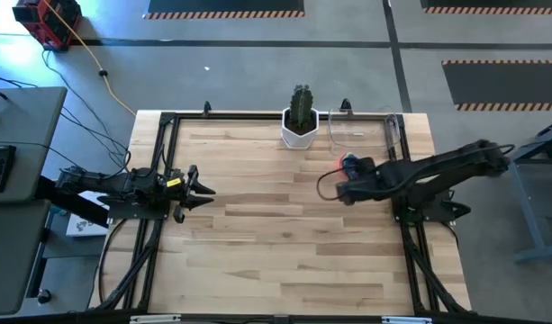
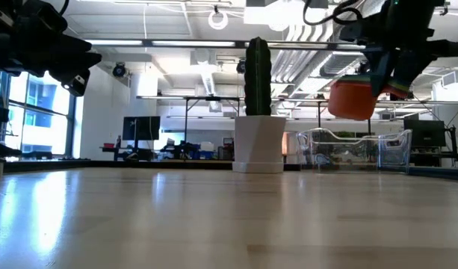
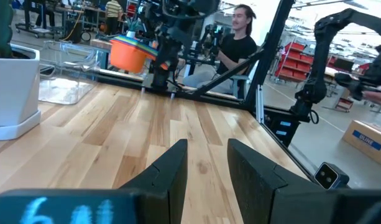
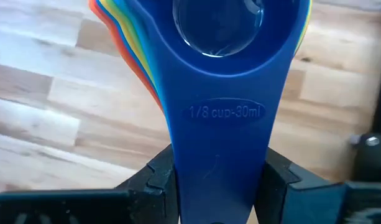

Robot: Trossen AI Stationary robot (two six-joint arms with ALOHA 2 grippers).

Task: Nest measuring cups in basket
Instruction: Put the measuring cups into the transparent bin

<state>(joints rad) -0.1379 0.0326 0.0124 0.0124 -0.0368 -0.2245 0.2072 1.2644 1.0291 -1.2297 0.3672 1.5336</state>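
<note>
The measuring cups (image 4: 218, 62) are nested in one stack, blue on top and orange (image 2: 353, 99) outermost below. My right gripper (image 4: 218, 171) is shut on the stack and holds it in the air (image 1: 349, 166), just on the near side of the clear basket (image 1: 366, 131). The basket (image 2: 356, 149) stands at the table's far edge, to the right of the white cactus pot (image 1: 300, 127). My left gripper (image 1: 202, 187) is open above the table's left part (image 3: 206, 168), far from the cups, which show in its view as an orange stack (image 3: 129, 53). My right gripper pinches the stack by its handles, the blue handle (image 4: 218, 146) uppermost, between its two fingers (image 4: 159, 180), one on each side edge. The handles run along the fingers, with the bowls out past the fingertips. The stack is lifted clear of the table, orange bowl (image 2: 353, 99) undermost.
The white pot with the cactus (image 2: 258, 142) stands at the far edge beside the basket. A dark frame rail (image 1: 257, 115) runs along the table's edges. Bare wood (image 1: 285, 243) covers the middle and near part. A person (image 3: 237, 43) sits beyond the table's right side.
</note>
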